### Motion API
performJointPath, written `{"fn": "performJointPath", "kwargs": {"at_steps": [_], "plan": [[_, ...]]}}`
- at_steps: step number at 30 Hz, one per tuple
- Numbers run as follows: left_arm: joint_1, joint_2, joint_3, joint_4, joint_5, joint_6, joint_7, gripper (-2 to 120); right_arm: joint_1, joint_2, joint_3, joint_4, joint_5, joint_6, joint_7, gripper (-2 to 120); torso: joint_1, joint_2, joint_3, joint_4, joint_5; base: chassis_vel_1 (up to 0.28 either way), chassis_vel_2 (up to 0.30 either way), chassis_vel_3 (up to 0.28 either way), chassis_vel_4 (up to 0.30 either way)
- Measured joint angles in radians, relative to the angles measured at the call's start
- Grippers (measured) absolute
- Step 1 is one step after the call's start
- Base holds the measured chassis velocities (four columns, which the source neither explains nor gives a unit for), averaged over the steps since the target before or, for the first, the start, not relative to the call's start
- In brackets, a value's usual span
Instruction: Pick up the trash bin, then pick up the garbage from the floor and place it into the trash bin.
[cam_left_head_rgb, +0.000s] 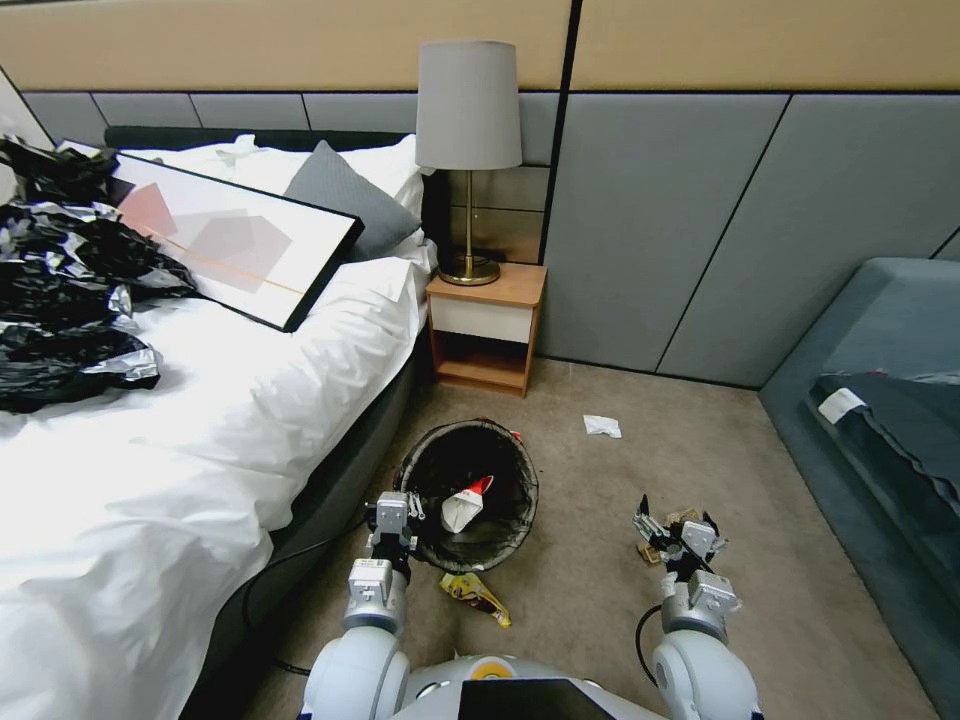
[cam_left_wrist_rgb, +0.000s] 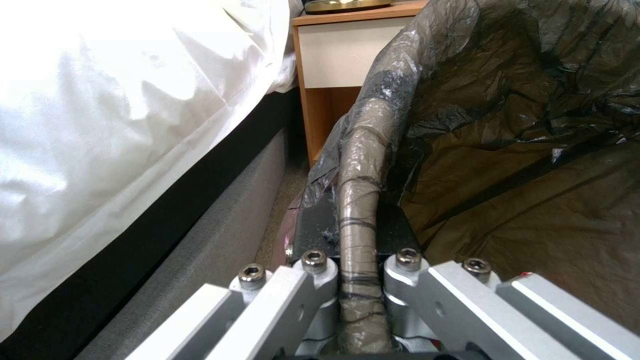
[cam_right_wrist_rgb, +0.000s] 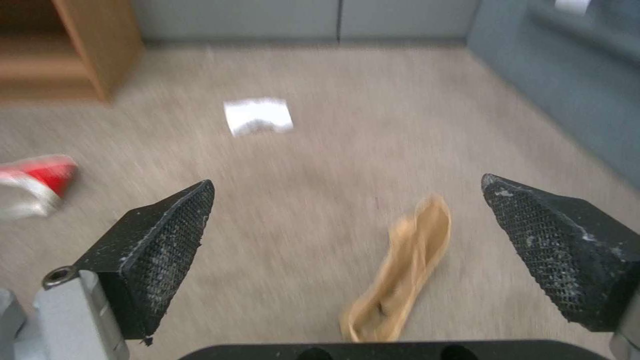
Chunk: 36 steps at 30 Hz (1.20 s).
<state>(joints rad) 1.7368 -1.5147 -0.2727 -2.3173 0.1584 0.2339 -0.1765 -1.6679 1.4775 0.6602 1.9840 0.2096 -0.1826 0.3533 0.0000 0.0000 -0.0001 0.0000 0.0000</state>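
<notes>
Even indoor light, white bedding blown out, right wrist view motion-blurred, head view bowed at edges

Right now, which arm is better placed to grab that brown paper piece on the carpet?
Right. The right gripper hangs open just above the brown paper piece, which lies between its fingers. The left gripper is shut on the trash bin rim beside the bed.

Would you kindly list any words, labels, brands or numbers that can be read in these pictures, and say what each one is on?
None can be read.
Red-and-white wrapper inside the trash bin: print too small.
Yellow wrapper on the carpet: print too small.
White tag on the blue sofa: blank or too small to tell.
</notes>
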Motion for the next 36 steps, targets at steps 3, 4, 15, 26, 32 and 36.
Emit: {"fn": "performJointPath", "kwargs": {"at_steps": [3,4,15,26,32,36], "plan": [[0.001,0.001,-0.002,-0.001,0.000,0.000,0.000,1,0.023,-0.006,0.008,-0.050,0.017,-0.008,-0.001,100,0.000,0.000,0.000,-0.0001,-0.0001,0.000,0.000,0.000,0.000],[0.001,0.003,-0.002,-0.002,0.000,0.000,0.000,1,0.044,-0.010,0.014,-0.090,0.030,-0.013,-0.001,100,0.000,0.000,0.000,-0.0001,0.0001,0.000,0.000,0.000,0.000],[-0.005,0.011,0.009,0.004,0.000,0.000,0.001,1,0.163,-0.054,0.060,-0.301,0.182,-0.054,-0.031,100,0.000,0.000,0.000,0.0000,0.0000,0.000,0.000,0.000,0.000],[-0.011,0.013,0.017,0.012,0.002,0.000,0.001,1,0.278,-0.069,0.076,-0.513,0.246,-0.051,-0.074,100,0.000,0.000,0.000,-0.0001,0.0001,0.000,0.000,0.000,0.000],[-0.013,0.013,0.018,0.018,0.002,0.000,0.000,1,0.359,-0.084,0.073,-0.645,0.241,0.021,-0.134,95,0.000,0.000,0.000,0.0000,0.0000,0.000,0.000,0.000,0.000],[-0.013,0.013,0.024,0.021,0.003,0.000,0.000,1,0.397,-0.083,0.075,-0.679,0.249,0.027,-0.153,82,0.000,0.000,0.000,0.0000,0.0000,0.000,0.000,0.000,0.000]]}}
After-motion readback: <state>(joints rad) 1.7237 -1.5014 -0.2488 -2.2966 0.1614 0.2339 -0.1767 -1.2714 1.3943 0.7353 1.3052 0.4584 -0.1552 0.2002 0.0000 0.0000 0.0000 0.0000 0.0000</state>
